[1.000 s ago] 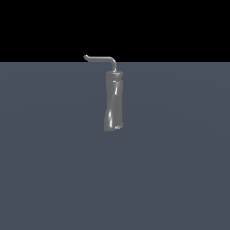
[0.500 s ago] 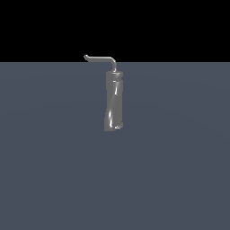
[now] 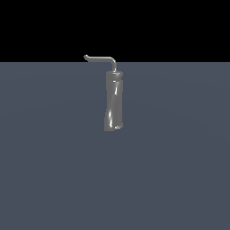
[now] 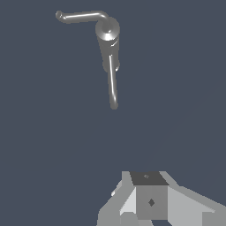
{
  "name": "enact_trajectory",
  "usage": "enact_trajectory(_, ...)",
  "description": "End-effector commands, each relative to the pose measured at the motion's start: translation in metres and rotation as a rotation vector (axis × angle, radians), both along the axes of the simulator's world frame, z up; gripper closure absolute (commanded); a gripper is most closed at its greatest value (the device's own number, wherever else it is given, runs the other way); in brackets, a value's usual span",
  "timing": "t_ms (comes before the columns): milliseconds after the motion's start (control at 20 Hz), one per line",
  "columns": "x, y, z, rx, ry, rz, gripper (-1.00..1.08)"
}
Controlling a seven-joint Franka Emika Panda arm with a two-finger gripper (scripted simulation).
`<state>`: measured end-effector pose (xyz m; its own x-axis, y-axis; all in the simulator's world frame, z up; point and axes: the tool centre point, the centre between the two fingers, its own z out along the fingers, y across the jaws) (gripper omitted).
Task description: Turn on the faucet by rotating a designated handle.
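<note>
One tall, glossy grey metal faucet column [image 3: 113, 103] stands upright on a flat, matte slate-blue floor [image 3: 179, 170]. Its body is slightly twisted, pinched in the middle, with bright highlights running down its side and a short neck on top. From that neck rises one thin grey metal rod handle [image 3: 101, 59], far slimmer than the column: it bends through a curved elbow and runs level toward the exterior view's left, ending in a slightly upturned tip.

From my wrist camera I look down on the column [image 4: 108, 42] from above, its round cap shining, with the handle [image 4: 81, 16] reaching sideways from it. A second thin rod [image 4: 113, 86] also shows there, running down from the column; I cannot tell whether it is a spout or a reflection.

My white and grey claw [image 4: 150, 203] sits well apart from the faucet, touching nothing. Only its blocky body shows at the frame edge; the fingertips are cut off, so I cannot tell how wide it stands. Nothing lies between me and the handle.
</note>
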<state>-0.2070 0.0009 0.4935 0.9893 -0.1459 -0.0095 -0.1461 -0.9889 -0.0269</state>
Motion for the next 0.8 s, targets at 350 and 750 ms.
enact_trajectory(350,0.053,0.007,-0.007,0.049,0.02,-0.209,1.08)
enact_trajectory(750,0.104,0.015,-0.021,0.076,0.045,-0.414,1.08)
